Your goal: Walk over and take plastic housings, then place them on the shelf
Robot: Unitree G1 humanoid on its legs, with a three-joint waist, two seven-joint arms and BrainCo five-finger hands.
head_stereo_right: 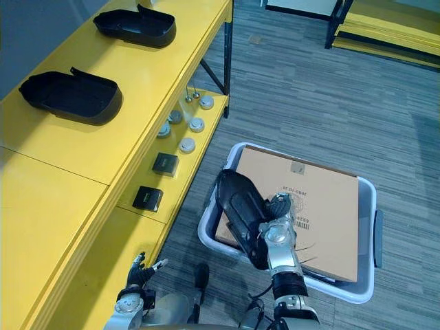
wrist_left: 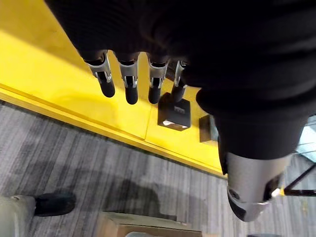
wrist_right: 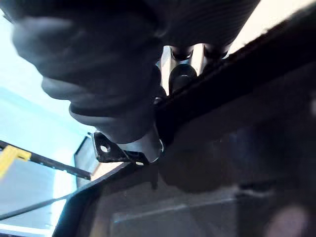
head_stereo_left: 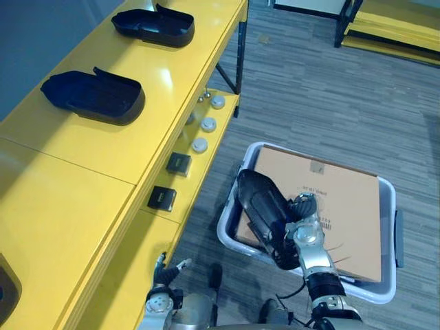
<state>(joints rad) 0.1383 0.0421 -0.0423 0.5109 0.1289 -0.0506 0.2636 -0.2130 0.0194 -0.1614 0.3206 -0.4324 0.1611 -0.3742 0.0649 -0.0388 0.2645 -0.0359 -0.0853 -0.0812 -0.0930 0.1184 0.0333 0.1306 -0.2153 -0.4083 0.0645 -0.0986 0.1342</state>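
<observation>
Plastic housing in right hand's fingers

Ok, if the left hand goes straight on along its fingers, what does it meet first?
The left hand points at the lower shelf, likely meeting it beside a black box; depth is unclear.

Head eyes downward, sharing shelf, wrist views close-up

Yellow shelf, two black housings on top, black boxes and white discs lower down
</observation>
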